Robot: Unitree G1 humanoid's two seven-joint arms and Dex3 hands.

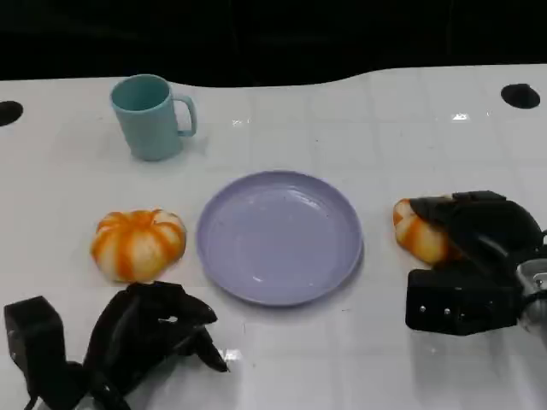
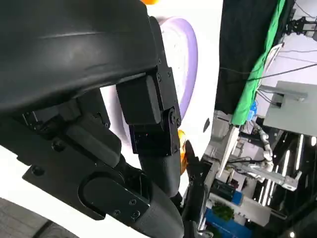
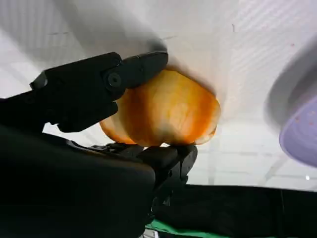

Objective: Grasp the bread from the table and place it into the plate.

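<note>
The bread [image 1: 417, 232] was a rounded bun, orange with paler stripes, lying on the white table [image 1: 402, 120] toward its right edge, just right of the plate [image 1: 279, 236]. The right hand [image 1: 479, 243] was closing on it: the right wrist view showed black fingers [image 3: 124, 74] still spread around opposite sides of the bun [image 3: 166, 114], which still rested on the table surface. The lavender plate sat near the table's centre, bare, with a small gap between its rim and the bread. A second striped bun [image 1: 138, 243] lay just left of the plate. A teal mug [image 1: 149, 115] stood upright toward the far left corner, well apart from the plate. The left hand [image 1: 149, 329] rested at the near left edge, fingers curled inward, holding nothing. Open table lay between plate and far edge
</note>
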